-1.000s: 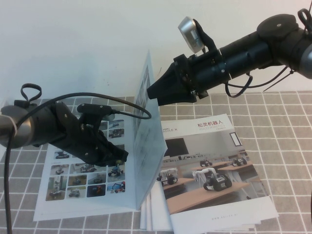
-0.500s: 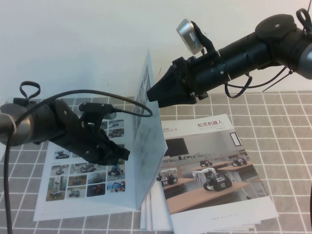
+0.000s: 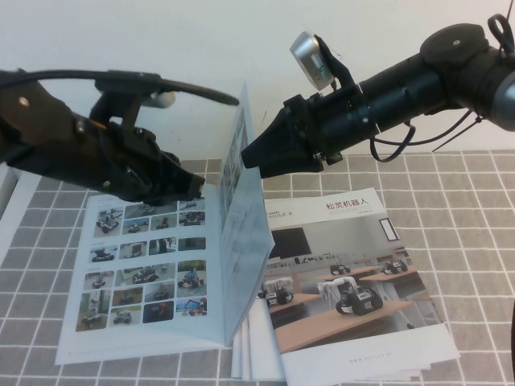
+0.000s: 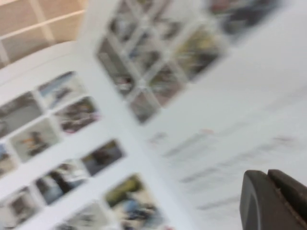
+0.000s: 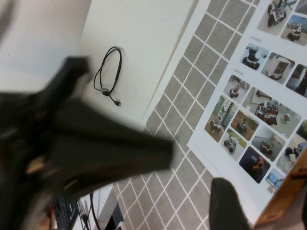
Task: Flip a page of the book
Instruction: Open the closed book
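Note:
The book [image 3: 145, 265] lies open on the tiled table, its left leaf filled with photo grids, which also shows in the right wrist view [image 5: 259, 96]. The page [image 3: 245, 233] stands almost upright from the spine. My right gripper [image 3: 248, 154] is open at the page's top edge. In the right wrist view one dark finger [image 5: 228, 201] shows beside the page's edge [image 5: 283, 201]. My left gripper [image 3: 193, 189] is shut and empty, raised above the left leaf's far end, just left of the page. The left wrist view shows its fingertips [image 4: 271, 196] together, close to the page's text side [image 4: 230, 124].
A stack of brochures with a robots-on-desks cover [image 3: 354, 289] lies right of the book, partly under it. A white wall rises behind the tiled table [image 3: 475, 241]. A thin black cable loop [image 5: 108, 72] lies on the white surface beyond the table's left edge.
My left arm has lifted off the left leaf and moved up and toward the back. My right gripper is still at the upright page in nearly the same place.

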You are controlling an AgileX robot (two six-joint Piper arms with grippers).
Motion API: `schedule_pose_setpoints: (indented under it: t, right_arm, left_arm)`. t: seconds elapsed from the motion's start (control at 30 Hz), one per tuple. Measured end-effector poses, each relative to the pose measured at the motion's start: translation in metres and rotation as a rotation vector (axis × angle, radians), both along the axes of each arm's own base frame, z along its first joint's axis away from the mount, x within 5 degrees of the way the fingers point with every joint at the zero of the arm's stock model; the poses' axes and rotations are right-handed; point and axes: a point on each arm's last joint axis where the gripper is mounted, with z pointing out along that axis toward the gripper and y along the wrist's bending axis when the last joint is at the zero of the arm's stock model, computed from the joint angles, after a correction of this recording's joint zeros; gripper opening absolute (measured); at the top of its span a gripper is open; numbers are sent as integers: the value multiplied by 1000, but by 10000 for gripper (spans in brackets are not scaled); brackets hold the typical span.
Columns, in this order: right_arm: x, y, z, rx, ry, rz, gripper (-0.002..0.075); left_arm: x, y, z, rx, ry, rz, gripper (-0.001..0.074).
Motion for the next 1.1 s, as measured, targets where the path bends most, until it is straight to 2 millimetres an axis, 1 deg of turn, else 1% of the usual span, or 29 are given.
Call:
schedule_pose_setpoints:
  t: [0.03, 0.1, 0.2, 0.3, 0.4, 0.57, 0.73, 0.87, 0.93, 1.1]
  right_arm:
    - [0, 0, 0, 0, -2, 1, 334]
    - [0, 0, 0, 1, -11, 5, 335]
    - [0, 0, 0, 2, -19, 9, 334]
    - [0, 0, 0, 2, -21, 10, 334]
    - [0, 0, 0, 2, -21, 10, 334]
    - [0, 0, 0, 3, -27, 13, 335]
    - [0, 0, 0, 4, -41, 18, 334]
    - [0, 0, 0, 6, -58, 26, 334]
    - [0, 0, 0, 6, -63, 29, 334]
    - [0, 0, 0, 8, -80, 37, 335]
  left_arm:
    - [-7, -1, 8, -10, -2, -14, -4]
    - [-23, -11, 25, -42, -23, -57, -4]
    - [-54, -35, 54, -80, -117, -154, -4]
    - [-78, -58, 70, -96, -209, -245, -4]
    - [-88, -72, 74, -73, -273, -294, -4]
    - [-83, -90, 61, -9, -326, -353, -4]
    - [-75, -106, 39, 79, -333, -427, -4]
    - [-62, -112, 18, 168, -325, -449, -4]
    - [-58, -113, 11, 212, -329, -460, -4]
    - [-53, -111, 5, 279, -341, -464, -4]
